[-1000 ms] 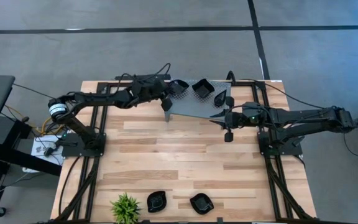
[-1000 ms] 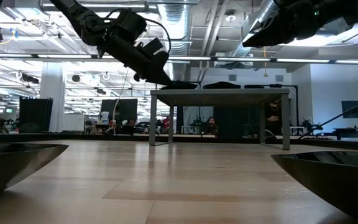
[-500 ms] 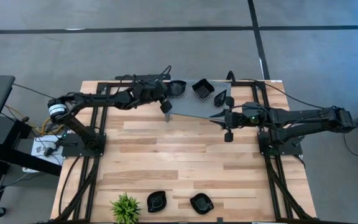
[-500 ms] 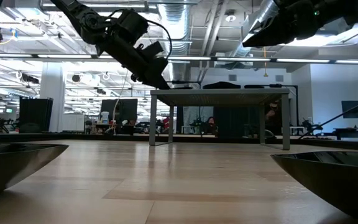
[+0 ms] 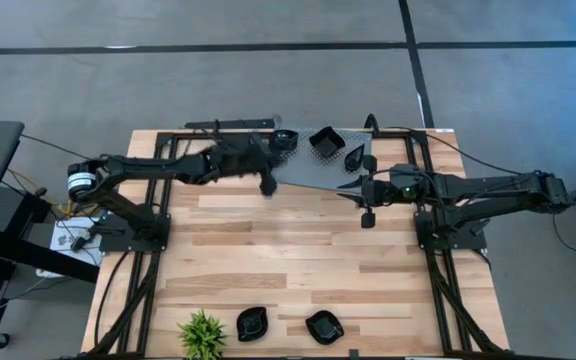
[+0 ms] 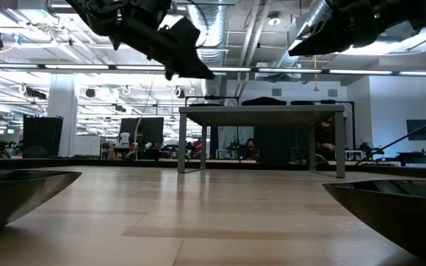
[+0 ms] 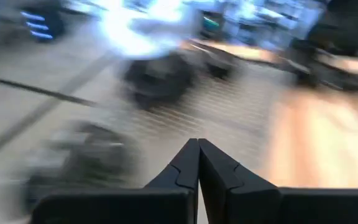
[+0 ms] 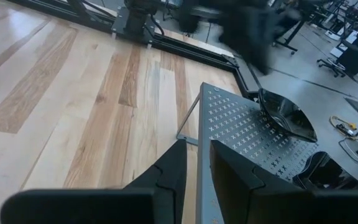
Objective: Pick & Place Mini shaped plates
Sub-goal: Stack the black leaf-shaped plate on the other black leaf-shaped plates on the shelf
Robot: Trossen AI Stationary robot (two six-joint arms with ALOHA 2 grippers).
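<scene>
Three small glossy black mini shaped plates lie on a grey perforated shelf (image 5: 313, 168) at the table's far side: one at its far left corner (image 5: 284, 140), a square one (image 5: 326, 140) and a teardrop one (image 5: 353, 155). Two more plates (image 5: 253, 323) (image 5: 324, 326) rest on the wood near the front edge. My left gripper (image 5: 267, 184) hangs shut with nothing in it, above the shelf's left end (image 6: 202, 72); its wrist view (image 7: 198, 152) is blurred. My right gripper (image 8: 196, 158) hovers at the shelf's right side (image 5: 353, 190), its fingers a little apart with nothing between them.
A small green plant (image 5: 201, 335) stands at the front edge, left of the two near plates. The shelf stands on thin legs (image 6: 182, 140) above the tabletop. Bare wood (image 5: 288, 250) stretches across the table's middle. Black frame rails (image 5: 158, 230) run along both sides.
My left gripper has risen and swung back from the shelf's far left corner toward the table's near edge, staying shut. The plate at that corner has shifted a little to the left. My right arm has kept still.
</scene>
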